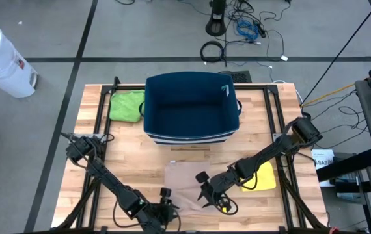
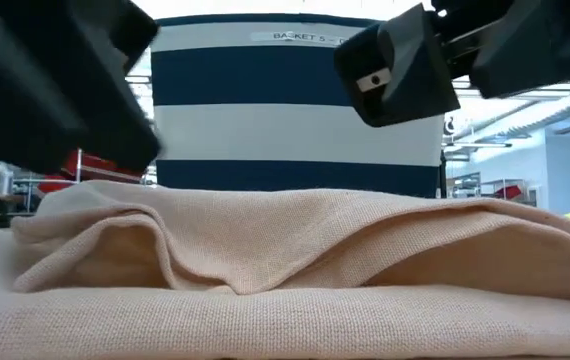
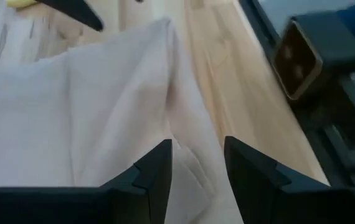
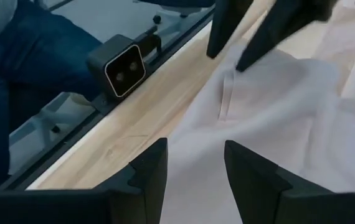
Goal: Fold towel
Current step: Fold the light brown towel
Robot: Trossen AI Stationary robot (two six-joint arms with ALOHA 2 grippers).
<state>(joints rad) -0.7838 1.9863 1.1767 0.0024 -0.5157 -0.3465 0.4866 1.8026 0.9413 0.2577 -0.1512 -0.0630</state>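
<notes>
Beige towel (image 1: 187, 181) on tabletop (image 1: 94, 149), on the near side of the blue basket (image 1: 192, 107), toward the front edge. Partly folded: layered, one edge doubled over, loose ridges and wrinkles showing in low view. Not yet flat or squared; smoothing and probably a further fold left, judging by the bunching.

Left gripper (image 1: 166, 207) at towel's near edge, jaws spread, nothing pinched. Right gripper (image 1: 206, 194) just beside it over the cloth, jaws likewise spread, empty.

Green cloth (image 1: 126, 105) left of basket, yellow cloth (image 1: 262, 177) right of towel, both untouched.
</notes>
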